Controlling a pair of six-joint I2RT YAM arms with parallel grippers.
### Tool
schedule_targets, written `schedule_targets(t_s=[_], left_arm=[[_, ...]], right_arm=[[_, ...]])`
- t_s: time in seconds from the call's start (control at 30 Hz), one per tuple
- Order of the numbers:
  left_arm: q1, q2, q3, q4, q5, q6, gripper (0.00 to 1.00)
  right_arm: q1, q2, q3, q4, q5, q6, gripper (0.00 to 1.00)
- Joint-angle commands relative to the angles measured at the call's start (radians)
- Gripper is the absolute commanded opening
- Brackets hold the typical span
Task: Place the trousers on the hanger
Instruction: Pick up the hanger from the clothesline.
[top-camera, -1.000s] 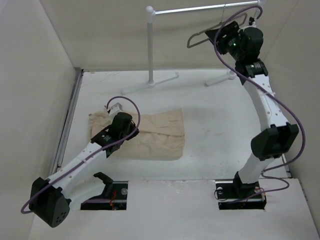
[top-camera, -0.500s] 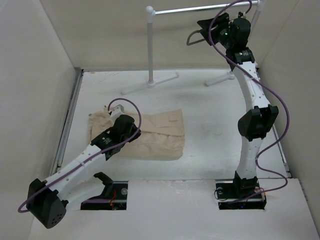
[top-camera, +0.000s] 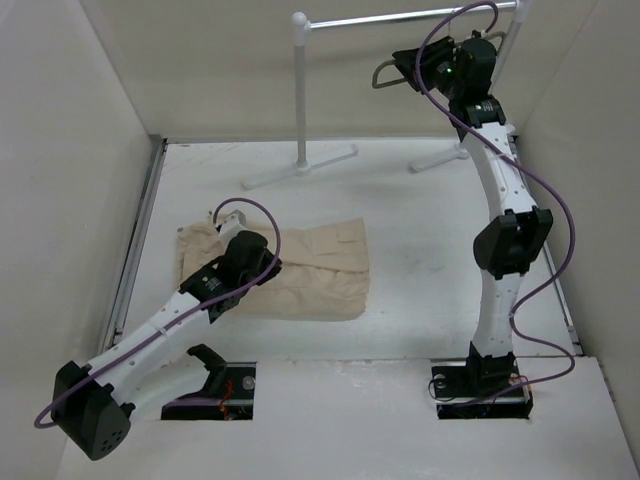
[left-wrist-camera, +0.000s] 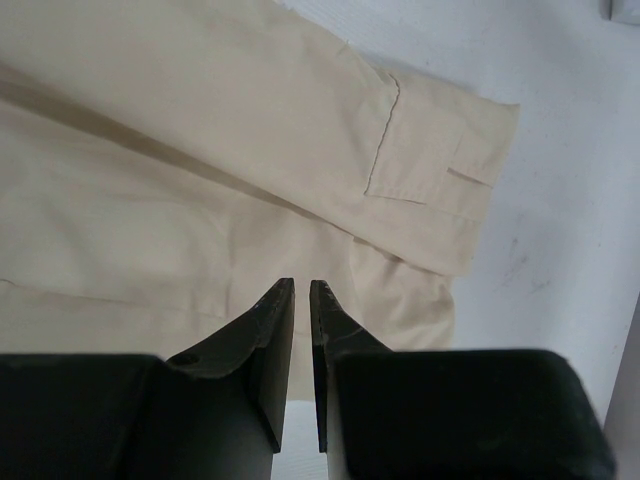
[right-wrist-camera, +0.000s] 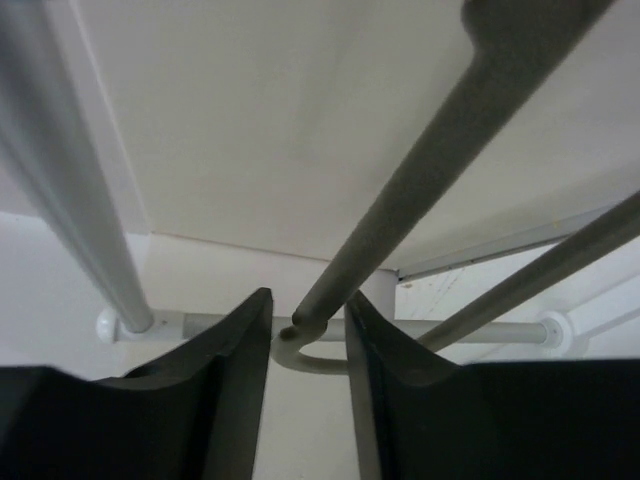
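- The right arm is reaching up to the rack (top-camera: 400, 18) at the far side of the worktop (top-camera: 430, 260), where the hanger (right-wrist-camera: 420, 190) is hanging.
- The right tool (right-wrist-camera: 307, 300) is standing partly open, with one finger on each side of the hanger's grey rod. A gap is showing beside the left finger, so it is straddling the rod, not clamping it.
- The trousers (top-camera: 320, 265) are lying folded flat on the worktop, left of centre and well apart from the rack.
- The left arm is leaning over the trousers. Its wrist view is looking down on the tan cloth and a flap pocket (left-wrist-camera: 430, 165).
- The left tool (left-wrist-camera: 302, 287) is showing its fingers drawn almost together, with only a sliver between them. Nothing is visibly pinched there; the tips are sitting over the cloth near its edge.
- The step in hand appears to be fetching the hanger, and the trousers are not yet on it.
- The next move is likely calling for the right tool to close fully on the rod, then lift the hook clear of the rail before carrying the hanger down.
- The thin rod may be turning or slipping in a loose grip, so a firm close is looking wise before any lift.
- The left tool will probably be needing to open before it can pinch a fold of cloth.
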Motion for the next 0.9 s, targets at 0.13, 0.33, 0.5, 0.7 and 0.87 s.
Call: schedule_targets(t_s=[0.13,0.33,0.5,0.7,0.87], left_arm=[[0.002,-0.051,-0.021,-0.005,-0.026,-0.020,0.11],[0.005,-0.048,-0.009,-0.003,-0.026,-0.023,0.11],[0.004,-0.037,-0.004,0.009,-0.026,-0.023,0.11],[0.005,-0.042,-0.001,0.011,-0.024,-0.023,0.12],[0.007,-0.048,0.026,0.003,-0.023,-0.023,0.22]], right_arm=[[0.007,-0.005,0.034,-0.024,-0.005,-0.031,0.25],[0.014,-0.065,0.034,-0.016,-0.039,-0.072,0.20],[0.027,-0.132,-0.009,-0.021,-0.059,-0.112,0.19],[0.033,-0.235,-0.185,0.019,-0.074,-0.128,0.19],[0.042,-0.324,-0.377,0.076,-0.094,-0.151,0.19]])
